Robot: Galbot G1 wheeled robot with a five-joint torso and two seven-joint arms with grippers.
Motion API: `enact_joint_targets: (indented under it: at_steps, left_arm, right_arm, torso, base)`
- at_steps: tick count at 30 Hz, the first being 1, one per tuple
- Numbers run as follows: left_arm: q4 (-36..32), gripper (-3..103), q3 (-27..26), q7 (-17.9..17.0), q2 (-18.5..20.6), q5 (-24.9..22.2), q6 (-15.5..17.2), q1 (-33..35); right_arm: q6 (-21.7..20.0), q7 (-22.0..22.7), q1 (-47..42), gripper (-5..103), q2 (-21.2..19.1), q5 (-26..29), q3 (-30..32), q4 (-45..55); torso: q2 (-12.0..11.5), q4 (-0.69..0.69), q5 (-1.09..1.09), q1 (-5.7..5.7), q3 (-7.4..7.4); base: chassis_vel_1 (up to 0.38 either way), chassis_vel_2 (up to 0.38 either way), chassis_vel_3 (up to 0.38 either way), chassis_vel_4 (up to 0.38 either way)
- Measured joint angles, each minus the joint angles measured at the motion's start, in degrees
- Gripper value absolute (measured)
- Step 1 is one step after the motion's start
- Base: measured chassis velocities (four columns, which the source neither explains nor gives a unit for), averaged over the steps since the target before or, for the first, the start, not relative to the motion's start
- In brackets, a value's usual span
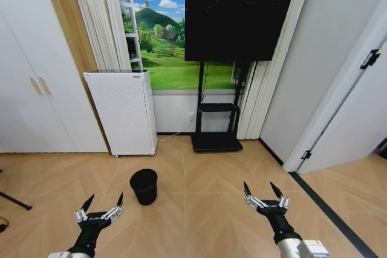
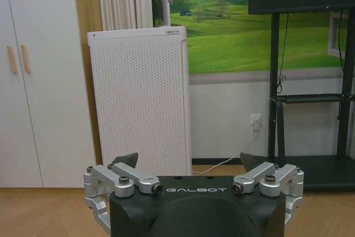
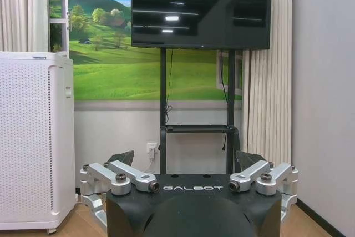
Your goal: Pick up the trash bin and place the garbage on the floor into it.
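Observation:
The trash bin (image 1: pixel 144 186), a small round black mesh basket, stands upright on the chevron wood floor (image 1: pixel 205 209) in front of the white appliance. My left gripper (image 1: pixel 104 202) hovers low at the near left, open, with the bin just ahead and to its right. My right gripper (image 1: pixel 263 190) is held at the near right, also open and holding nothing. In the wrist views the left gripper (image 2: pixel 189 161) and the right gripper (image 3: pixel 185 158) both show spread fingers with nothing between them. The garbage is out of view.
A tall white perforated appliance (image 1: pixel 123 112) stands against the wall behind the bin. A black TV (image 1: pixel 237 23) on a black stand (image 1: pixel 216 141) sits to its right. White cabinet doors (image 1: pixel 36 83) line the left, a white door (image 1: pixel 357 119) the right. A dark border strip (image 1: pixel 329 209) crosses the floor.

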Motion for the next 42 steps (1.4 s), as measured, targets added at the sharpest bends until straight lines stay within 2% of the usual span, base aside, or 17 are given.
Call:
enact_joint_targets:
  at_steps: [2, 12, 27, 36, 39, 41, 42]
  left_arm:
    - [0.00, 100, 0.00, 0.01, 0.00, 0.00, 0.00, 0.00]
    - [0.00, 100, -0.01, -0.01, 0.01, 0.00, 0.00, -0.01]
    - [0.00, 100, -0.01, -0.01, 0.01, 0.00, 0.00, -0.01]
    - [0.00, 100, -0.01, -0.01, 0.01, 0.00, 0.00, -0.01]
    - [0.00, 100, -0.01, -0.02, 0.01, 0.00, 0.00, -0.01]
    - [0.00, 100, -0.01, -0.01, 0.01, 0.00, 0.00, -0.01]
    - [0.00, 100, -0.01, -0.01, 0.01, 0.00, 0.00, 0.00]
  right_arm:
    - [0.00, 0.00, 0.00, 100, 0.00, 0.00, 0.00, 0.00]
    - [0.00, -0.01, 0.02, 100, 0.00, 0.00, -0.02, 0.00]
    - [0.00, 0.00, 0.03, 100, 0.00, 0.00, -0.01, 0.00]
    - [0.00, -0.01, 0.02, 100, 0.00, 0.00, -0.01, 0.00]
    - [0.00, 0.00, 0.02, 100, 0.00, 0.00, -0.01, 0.00]
    - [0.00, -0.01, 0.01, 100, 0.00, 0.00, -0.01, 0.00]
    - [0.00, -0.01, 0.00, 100, 0.00, 0.00, -0.01, 0.00]
  torso:
    - [0.00, 0.00, 0.04, 0.00, 0.00]
    - [-0.01, 0.00, 0.00, 0.01, 0.01]
    - [-0.03, 0.00, 0.03, 0.05, 0.02]
    - [-0.02, 0.01, -0.01, 0.03, 0.01]
    - [-0.02, 0.00, 0.06, 0.02, 0.01]
    - [-0.01, 0.01, -0.03, 0.00, 0.00]
    - [0.00, 0.00, 0.05, -0.02, -0.01]
  base:
    - [0.293, -0.221, -0.322, 0.163]
    - [0.206, 0.025, -0.209, -0.012]
    - [0.006, 0.002, 0.008, -0.003]
    - [0.136, -0.133, -0.126, 0.118]
    - [0.233, -0.229, -0.205, 0.218]
    - [0.198, -0.238, -0.195, 0.207]
    - [0.144, -0.164, -0.174, 0.189]
